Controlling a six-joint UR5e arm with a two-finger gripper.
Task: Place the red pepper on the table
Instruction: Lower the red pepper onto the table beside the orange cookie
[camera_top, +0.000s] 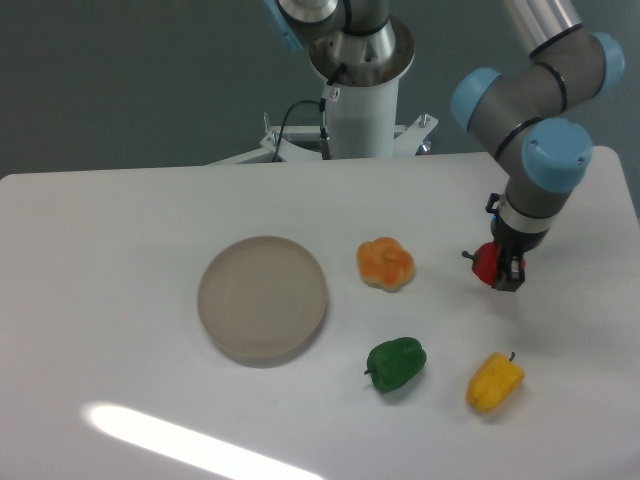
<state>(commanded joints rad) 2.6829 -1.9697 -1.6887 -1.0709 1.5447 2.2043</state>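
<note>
The red pepper (485, 262) is small and glossy, with its dark stem pointing left. My gripper (497, 271) is shut on it, at the right side of the white table (120, 400). The pepper is over the tabletop, right of the orange pepper; I cannot tell whether it touches the surface. The far side of the pepper is hidden by the fingers.
A round beige-grey plate (262, 298) lies left of centre. An orange lobed pepper (386, 263) sits beside it, a green pepper (396, 363) and a yellow pepper (495, 381) lie toward the front. The arm's base (358, 90) stands at the back edge.
</note>
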